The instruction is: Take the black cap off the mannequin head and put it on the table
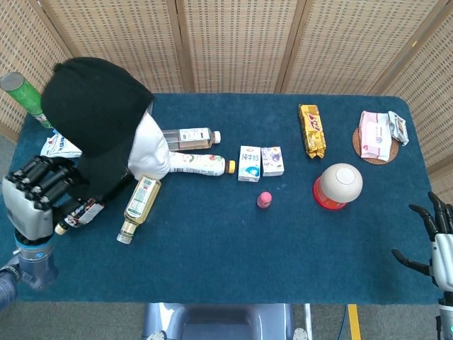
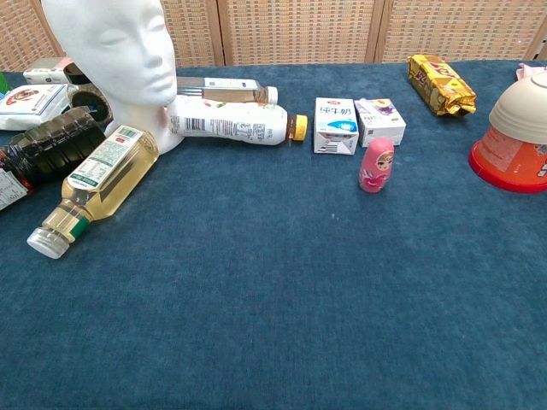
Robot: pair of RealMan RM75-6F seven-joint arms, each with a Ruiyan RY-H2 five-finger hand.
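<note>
The soft black fabric cap (image 1: 95, 113) is off the white foam mannequin head (image 2: 115, 51), held aloft in the left hand's (image 1: 35, 195) curled fingers, not yet on the blue-clothed desk (image 1: 233, 248).

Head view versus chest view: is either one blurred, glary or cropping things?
Head view: sharp, evenly lit, no glare; the black cap hides much of the mannequin head. Chest view: sharp too, soft shadows, but it crops the top of the mannequin head and shows neither robot hand.

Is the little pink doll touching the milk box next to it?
Apart. The chest view shows blue tablecloth between the pink doll and the milk box, which lies further back; the head view shows the same gap.
</note>
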